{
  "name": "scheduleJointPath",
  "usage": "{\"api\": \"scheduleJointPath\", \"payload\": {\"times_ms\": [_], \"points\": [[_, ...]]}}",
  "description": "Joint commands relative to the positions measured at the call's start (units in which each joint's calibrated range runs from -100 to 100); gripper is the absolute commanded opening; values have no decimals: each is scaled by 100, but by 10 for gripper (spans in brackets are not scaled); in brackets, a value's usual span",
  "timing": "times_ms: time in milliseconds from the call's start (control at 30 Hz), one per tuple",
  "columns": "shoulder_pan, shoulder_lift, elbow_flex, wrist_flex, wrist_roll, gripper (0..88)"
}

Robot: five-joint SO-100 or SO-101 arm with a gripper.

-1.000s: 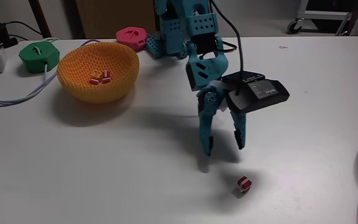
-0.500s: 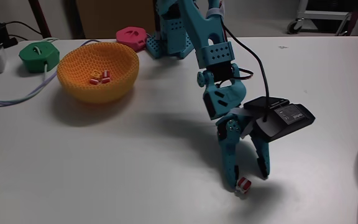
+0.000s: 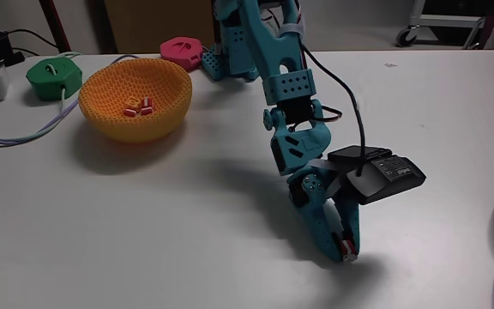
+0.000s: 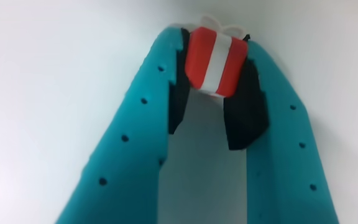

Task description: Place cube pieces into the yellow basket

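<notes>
Spreading across the fixed view, the white bench [image 3: 144, 232] carries everything. The teal arm [image 3: 286, 94] reaches down from its base at the far edge toward the near right part of the bench, with a black camera module [image 3: 384, 174] fixed beside the wrist. The yellow basket [image 3: 135, 99] sits at the far left, well apart from the arm's tip, and two red cube pieces [image 3: 138, 107] with white bands lie inside it near the bottom. Left of the basket a green round device [image 3: 54, 75] rests with a pale cable running off it, and a pink round device [image 3: 181, 47] sits farther back near the arm's base. A dark object shows at the right edge (too cropped to identify).

The fingers [image 3: 343, 251] point down at the bench surface, drawn together around a red cube piece [image 3: 346, 251]. In the wrist view the two teal fingers [image 4: 135, 149] converge toward the top, and their black pads [image 4: 244, 106] press against both sides of the red cube piece [image 4: 216, 59], whose white band runs down its middle with a small white bow at the top. The white bench fills the background behind it.
</notes>
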Motion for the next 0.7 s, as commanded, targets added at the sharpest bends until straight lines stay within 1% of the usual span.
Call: {"api": "scheduleJointPath", "payload": {"times_ms": [0, 67, 167, 267, 367, 467, 500, 567, 633, 667], "points": [[349, -1761, 550, 1613, 567, 0], [685, -2944, 916, 3107, 991, 0], [1439, -4819, 1600, 5175, 1504, 0], [2474, -6552, 2322, 6774, 1900, 0], [3779, -7963, 2823, 8068, 2330, 0], [5065, -8986, 3343, 8920, 2642, 0], [5335, -9137, 3497, 9059, 2711, 0], [5643, -9261, 3738, 9267, 2779, 0], [5680, -9261, 3949, 9406, 2716, 0], [5633, -9270, 4103, 9406, 2681, 69]]}}
